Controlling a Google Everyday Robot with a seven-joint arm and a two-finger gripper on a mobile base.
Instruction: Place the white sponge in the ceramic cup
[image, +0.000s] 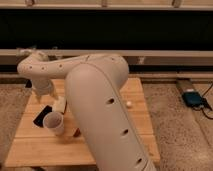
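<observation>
The ceramic cup (53, 123) stands upright on the front left of the wooden table (30, 145). The white sponge (60, 104) lies just behind the cup, partly covered by my arm. My gripper (48, 96) hangs at the end of the arm over the table's left side. It is just left of the sponge and behind the cup. The arm's big white shell fills the middle of the view and hides much of the table.
A black flat rectangle (42, 115) lies left of the cup. A small brown item (76, 132) peeks out beside the arm. A small white bit (129, 104) lies on the right of the table. A blue device (192, 98) lies on the floor at right. A dark wall runs behind.
</observation>
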